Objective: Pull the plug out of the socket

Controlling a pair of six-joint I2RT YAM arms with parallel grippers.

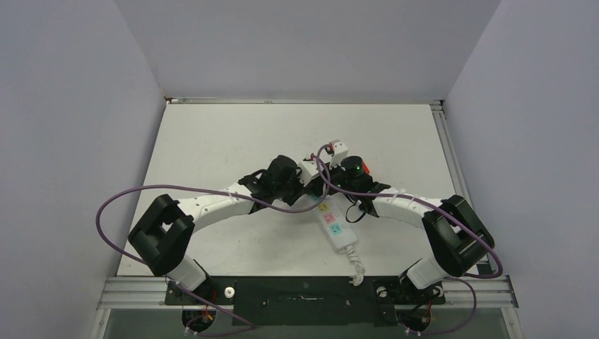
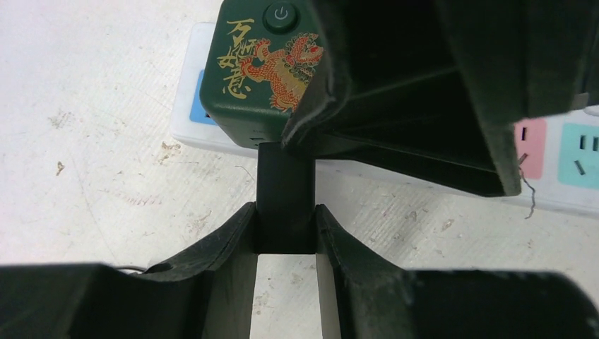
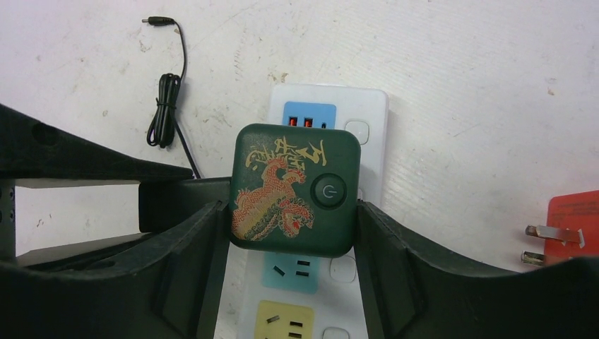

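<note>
The socket is a dark green square adapter with a gold and red dragon and a round power button. It is held above a white power strip with pastel outlets, also seen in the top view. My right gripper is shut on the socket's two sides. My left gripper is shut on the plug, a black stub that sticks out of the socket's side. In the top view both grippers meet over the strip's far half and hide the plug.
The plug's thin black cable lies bundled on the table left of the strip. A red plug with bare metal prongs lies to the right. Two white parts of my grippers sit just beyond the strip's far end. Grey walls enclose the table.
</note>
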